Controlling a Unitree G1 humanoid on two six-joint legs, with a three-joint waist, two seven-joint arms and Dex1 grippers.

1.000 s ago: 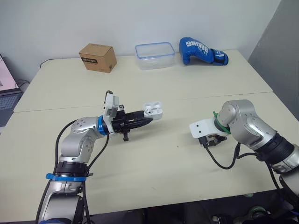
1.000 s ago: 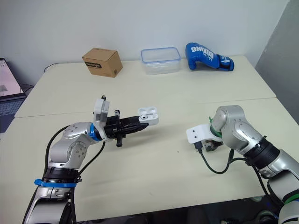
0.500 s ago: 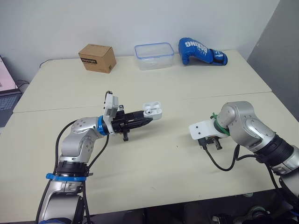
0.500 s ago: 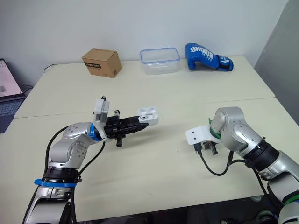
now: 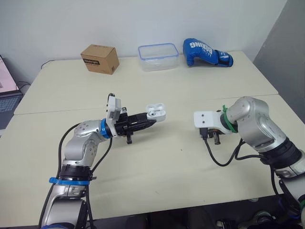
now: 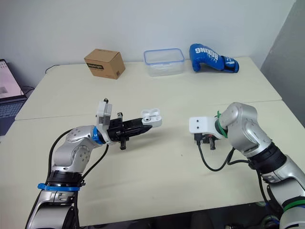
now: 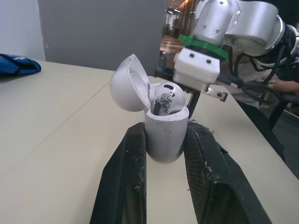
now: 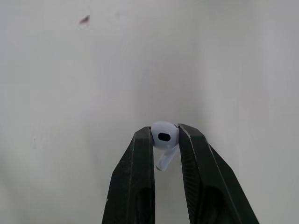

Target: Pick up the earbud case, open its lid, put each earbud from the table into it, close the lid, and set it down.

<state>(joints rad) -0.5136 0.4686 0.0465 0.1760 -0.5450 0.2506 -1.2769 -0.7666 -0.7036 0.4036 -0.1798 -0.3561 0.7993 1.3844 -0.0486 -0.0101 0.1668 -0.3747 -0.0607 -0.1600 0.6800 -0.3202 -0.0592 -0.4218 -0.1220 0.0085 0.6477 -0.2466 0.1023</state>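
Left gripper (image 5: 145, 120) is clamped on the earbud case (image 7: 164, 137), one finger on each side of the lower body. That grip leaves the hinge and mouth free. The case is held off the table in front of the robot's left side, with the lid (image 7: 128, 84) swung back and fully open. One earbud (image 7: 164, 95) is already seated, head showing at the mouth. I can't see the slot beside it clearly, but I judge it empty.

Right gripper (image 8: 164, 135) is closed on the second earbud (image 8: 163, 136). It's pinched by the head at the very fingertips, with the stem sticking out free between the fingers. That grip suits a stem-first insert. It hangs over bare table (image 5: 157, 162), well apart from the case and to its right.

My read of the step: carry the bud across, line the stem up with the free slot, release, then close the lid.

Risk: the tip grip is thin, so the bud could twist or pop out if it touches the rim.

Cardboard box (image 5: 99, 58), clear container (image 5: 158, 57) and blue boxing glove (image 5: 206, 51) sit along the far edge, with a laptop (image 5: 5, 90) at far left. All are well clear of the transfer path
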